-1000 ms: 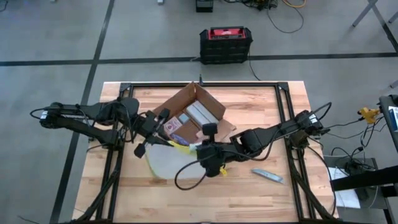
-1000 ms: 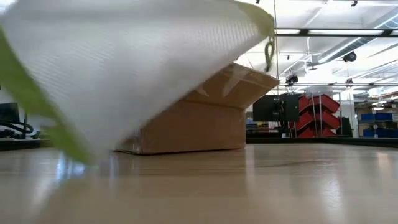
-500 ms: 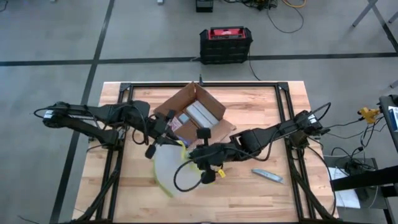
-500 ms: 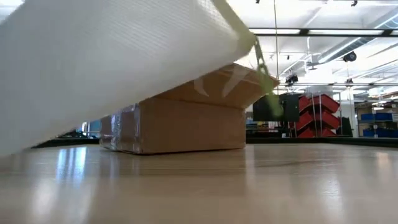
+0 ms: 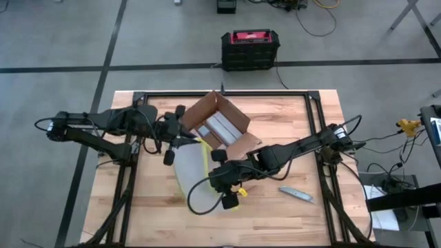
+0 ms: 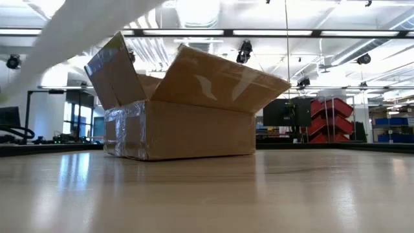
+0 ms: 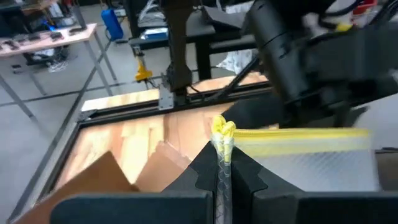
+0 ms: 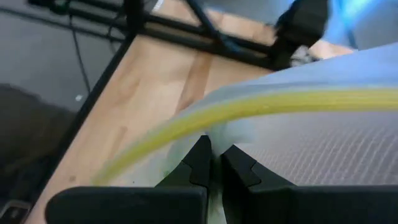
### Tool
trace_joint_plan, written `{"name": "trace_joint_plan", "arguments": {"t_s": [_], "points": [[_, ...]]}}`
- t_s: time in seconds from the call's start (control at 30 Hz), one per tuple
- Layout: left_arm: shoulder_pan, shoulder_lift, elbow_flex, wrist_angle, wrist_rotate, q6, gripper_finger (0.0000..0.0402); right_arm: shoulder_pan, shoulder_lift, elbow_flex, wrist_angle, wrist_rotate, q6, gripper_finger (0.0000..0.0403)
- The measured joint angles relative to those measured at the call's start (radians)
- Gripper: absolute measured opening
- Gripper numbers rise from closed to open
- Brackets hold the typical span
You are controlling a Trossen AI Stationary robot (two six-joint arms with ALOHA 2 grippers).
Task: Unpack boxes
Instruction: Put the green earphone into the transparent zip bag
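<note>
Lighting: bright, even, from ceiling strip lamps (image 6: 194,32) at 12 o'clock in the low view; shadows soft and faint. Glare: pale sheen on the wooden surface (image 6: 207,194); shiny highlights on the carton (image 6: 184,110) tape. Blur: white out-of-focus streak of the pouch (image 6: 71,29) at 10 o'clock; motion smear across both wrist views, the right one most. High view sharp throughout

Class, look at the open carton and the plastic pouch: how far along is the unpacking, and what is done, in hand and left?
Done: the carton stands open, flaps up. In hand: the left gripper and the right gripper are both shut on the clear pouch, which hangs above the table beside the carton. Left: small boxes are inside the carton, and the pouch is not yet set down.
</note>
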Motion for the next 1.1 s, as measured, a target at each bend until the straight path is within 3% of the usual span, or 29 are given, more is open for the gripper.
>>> {"name": "trace_joint_plan", "arguments": {"t_s": [0.17,0.3,0.5,0.67,0.87,1.1], "points": [[-0.062,-0.012,-0.024,0.026,0.001,-0.009,0.0000,-0.010,0.000,-0.028,0.015,0.027,-0.086,0.0012],[-0.116,-0.026,-0.065,0.056,-0.018,-0.052,0.0000,-0.010,0.027,-0.037,0.028,0.030,-0.146,0.0063],[-0.209,-0.091,-0.142,0.056,-0.183,-0.137,0.0000,-0.010,0.045,-0.039,0.054,0.052,-0.210,0.0165],[-0.297,-0.170,-0.227,0.049,-0.338,-0.177,0.0000,-0.018,0.045,-0.053,0.059,0.063,-0.230,0.0218],[-0.387,-0.271,-0.320,0.051,-0.493,-0.180,0.0000,-0.022,0.041,-0.052,0.098,0.081,-0.256,0.0237],[-0.422,-0.373,-0.421,0.051,-0.541,-0.235,0.0000,-0.090,0.034,-0.052,0.073,0.079,-0.194,0.0231]]}}
